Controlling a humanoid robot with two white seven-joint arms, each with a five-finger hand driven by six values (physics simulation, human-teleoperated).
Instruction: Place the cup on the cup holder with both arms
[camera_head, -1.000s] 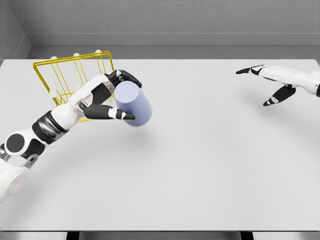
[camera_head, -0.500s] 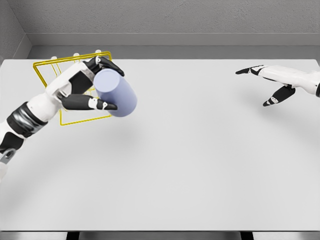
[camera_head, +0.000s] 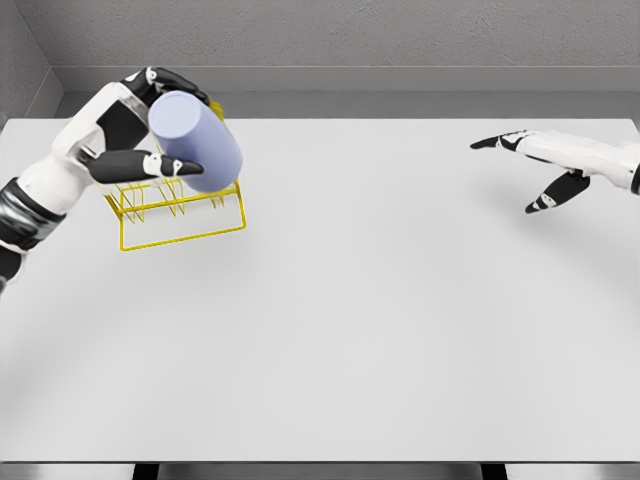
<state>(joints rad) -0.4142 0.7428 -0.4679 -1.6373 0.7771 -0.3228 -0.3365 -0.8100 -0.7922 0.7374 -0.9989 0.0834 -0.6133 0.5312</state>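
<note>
A pale lavender cup (camera_head: 197, 141) is held in the air, tilted, by my left hand (camera_head: 160, 125), whose fingers are shut on it. It hangs right over the yellow wire cup holder (camera_head: 190, 216) at the table's far left, covering the rack's upper part. My right hand (camera_head: 525, 170) hovers at the far right of the table, fingers spread and holding nothing.
The white table (camera_head: 380, 320) stretches wide between the two arms. A grey wall (camera_head: 340, 40) runs behind its far edge. The table's front edge lies near the bottom of the view.
My left hand has carried the cup up and leftward, from beside the rack to above it. The right arm has not moved.
</note>
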